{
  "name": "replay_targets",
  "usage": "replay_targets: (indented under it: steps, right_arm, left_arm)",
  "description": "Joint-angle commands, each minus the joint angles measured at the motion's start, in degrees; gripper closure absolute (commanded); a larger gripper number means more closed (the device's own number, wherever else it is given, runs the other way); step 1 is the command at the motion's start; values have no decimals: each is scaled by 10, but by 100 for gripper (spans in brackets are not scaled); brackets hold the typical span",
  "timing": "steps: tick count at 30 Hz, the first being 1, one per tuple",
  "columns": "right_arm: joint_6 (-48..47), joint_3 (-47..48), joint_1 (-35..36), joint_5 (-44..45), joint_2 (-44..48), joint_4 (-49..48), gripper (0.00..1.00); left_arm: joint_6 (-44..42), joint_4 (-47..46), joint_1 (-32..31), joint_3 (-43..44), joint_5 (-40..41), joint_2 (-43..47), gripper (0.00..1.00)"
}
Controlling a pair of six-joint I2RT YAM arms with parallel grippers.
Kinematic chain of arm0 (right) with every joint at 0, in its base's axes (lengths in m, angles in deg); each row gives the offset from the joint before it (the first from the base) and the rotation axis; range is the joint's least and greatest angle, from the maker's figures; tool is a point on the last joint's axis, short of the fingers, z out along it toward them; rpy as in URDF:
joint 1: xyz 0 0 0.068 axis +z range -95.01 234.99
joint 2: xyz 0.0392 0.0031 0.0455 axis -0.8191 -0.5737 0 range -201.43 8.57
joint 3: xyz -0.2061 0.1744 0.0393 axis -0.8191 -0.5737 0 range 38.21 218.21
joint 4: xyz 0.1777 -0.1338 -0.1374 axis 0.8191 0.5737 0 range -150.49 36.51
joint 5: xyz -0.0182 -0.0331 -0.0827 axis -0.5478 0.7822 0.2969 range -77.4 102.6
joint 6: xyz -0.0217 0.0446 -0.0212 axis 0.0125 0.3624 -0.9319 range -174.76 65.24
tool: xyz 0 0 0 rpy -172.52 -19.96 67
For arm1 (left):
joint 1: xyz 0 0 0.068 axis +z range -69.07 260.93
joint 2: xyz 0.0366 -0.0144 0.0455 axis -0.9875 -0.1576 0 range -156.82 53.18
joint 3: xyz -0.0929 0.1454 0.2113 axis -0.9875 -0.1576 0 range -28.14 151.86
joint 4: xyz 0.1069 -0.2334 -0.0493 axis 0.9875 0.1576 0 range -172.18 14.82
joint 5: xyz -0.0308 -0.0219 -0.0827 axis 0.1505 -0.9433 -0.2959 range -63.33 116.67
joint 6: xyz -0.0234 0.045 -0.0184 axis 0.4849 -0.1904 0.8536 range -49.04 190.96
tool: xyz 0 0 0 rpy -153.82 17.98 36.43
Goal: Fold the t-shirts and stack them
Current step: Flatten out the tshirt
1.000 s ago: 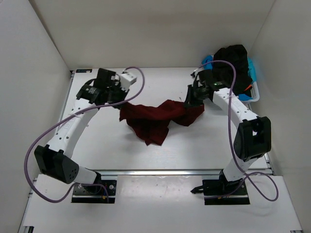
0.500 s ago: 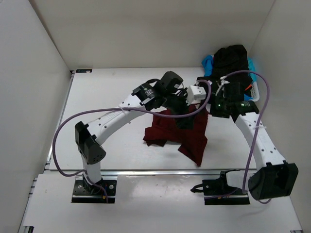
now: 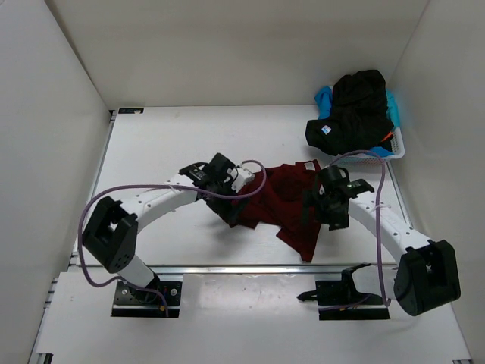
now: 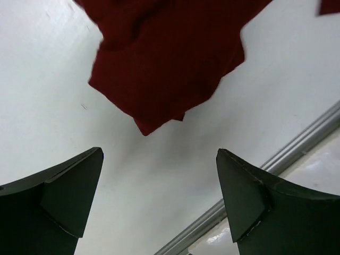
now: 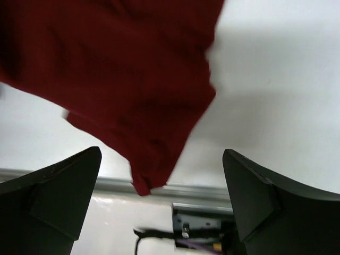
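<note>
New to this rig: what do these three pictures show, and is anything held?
Two robot arms are bolted at the near edge of a white table. The top picture looks down from above and behind them. The other two come from wrist cameras, and the dark wedges are each hand's fingers. A crumpled dark red t-shirt lies between the arms. A white basket at the far right holds black cloth and light blue cloth. The left hand and right hand are open, holding nothing.
</note>
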Motion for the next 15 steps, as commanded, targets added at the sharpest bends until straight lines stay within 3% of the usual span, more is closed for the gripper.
replay_targets:
  steps: [1,4,7,10,12,15]
  right_arm:
    - [43,-36,36,-4,21,17,3]
    - [65,-76,46,-45,34,-11,5]
    - [79,-106,57,-47,21,-36,12]
    - [88,-117,63,-65,-1,-72,27]
    - [95,-121,74,-63,-4,-95,44]
    - [82,-121,64,-59,-15,-107,76]
  left_arm:
    - [40,-63,18,-25,36,-14,1]
    - [76,-78,54,-14,-18,-64,2]
    - [92,-92,28,20,-11,-108,3]
    - [88,-99,-9,48,-7,-136,12]
    - [91,-101,-25,49,-6,-147,28]
    - [112,-100,-7,42,1,-157,68]
